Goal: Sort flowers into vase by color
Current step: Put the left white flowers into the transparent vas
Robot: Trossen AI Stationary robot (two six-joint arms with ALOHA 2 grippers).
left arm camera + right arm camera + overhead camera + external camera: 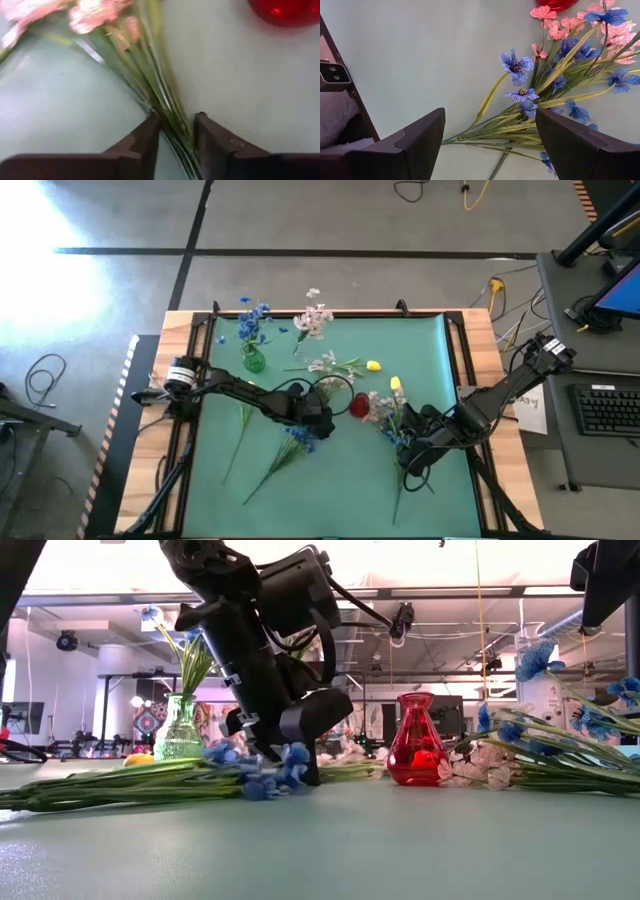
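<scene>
Flowers are distributed over a green mat that covers the table. One blue stem is seated upright in a green vase near the mat's far left corner. A red vase is positioned at about the middle of the mat, and nothing is seen standing in it. A pink-white spray is laid at the far edge, and a second pink-white spray with one yellow bud beside it is laid between that edge and the red vase. Loose blue stems are laid left of centre, towards the near edge.

The left gripper is lowered to the mat just left of the red vase. In the left wrist view its fingers are drawn close about a bundle of green stalks with pink blossoms at the far end; whether the stalks are fully clamped cannot be told.

The right gripper is held above a mixed bunch of blue and pink flowers right of the red vase, towards the mat's right edge. Its jaws are spread wide and nothing is gripped
</scene>
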